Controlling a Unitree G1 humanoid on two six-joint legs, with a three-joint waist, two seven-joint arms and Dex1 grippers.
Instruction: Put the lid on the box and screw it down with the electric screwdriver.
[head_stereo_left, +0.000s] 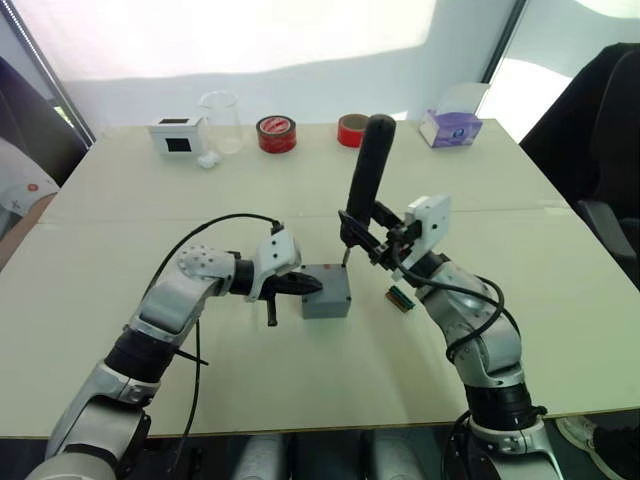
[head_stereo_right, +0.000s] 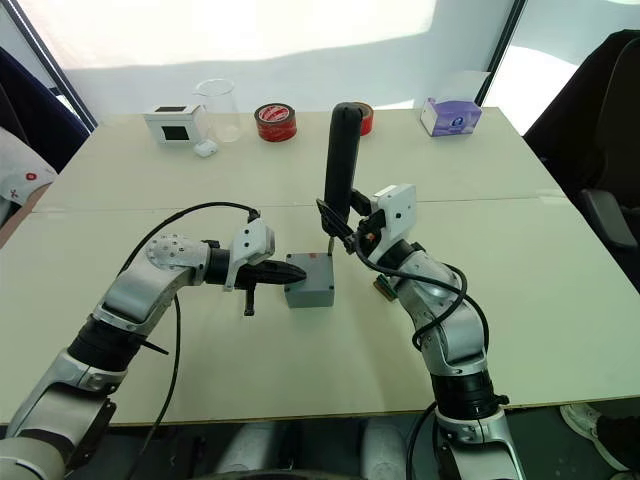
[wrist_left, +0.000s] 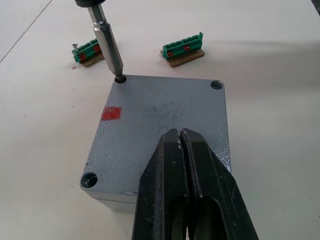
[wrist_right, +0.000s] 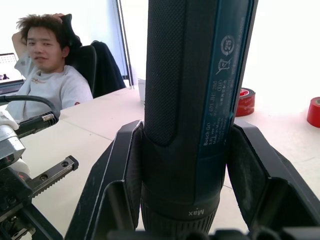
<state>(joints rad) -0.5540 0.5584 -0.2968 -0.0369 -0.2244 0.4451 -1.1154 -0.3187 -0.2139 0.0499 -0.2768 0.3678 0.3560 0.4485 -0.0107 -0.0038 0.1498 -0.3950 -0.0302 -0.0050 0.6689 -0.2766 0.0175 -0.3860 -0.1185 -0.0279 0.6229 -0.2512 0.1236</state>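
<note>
We see a pale beige table (head_stereo_left: 150, 215) holding a small gray square box (head_stereo_left: 327, 293), two red tape rolls (head_stereo_left: 276, 133), a clear glass beaker (head_stereo_left: 221, 120), a white box with a black panel (head_stereo_left: 177, 134), a purple tissue box (head_stereo_left: 450, 127) and two green terminal blocks (wrist_left: 182, 48).

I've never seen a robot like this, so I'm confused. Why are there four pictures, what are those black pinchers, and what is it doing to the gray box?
It is a robot with two arms. Two pictures come from cameras in its head, looking down at the table. The other two come from small cameras on its wrists, so they look very close up.

The black pinchers are its grippers, which work like hands. The right gripper holds the screwdriver upright. Its metal tip sits in a corner hole of the lid, which is on the box. The left gripper is shut and presses on the lid.

Also on the table: two small green parts, two red tape rolls, a clear cup, a white box and a purple tissue box. A person sits nearby.
</note>
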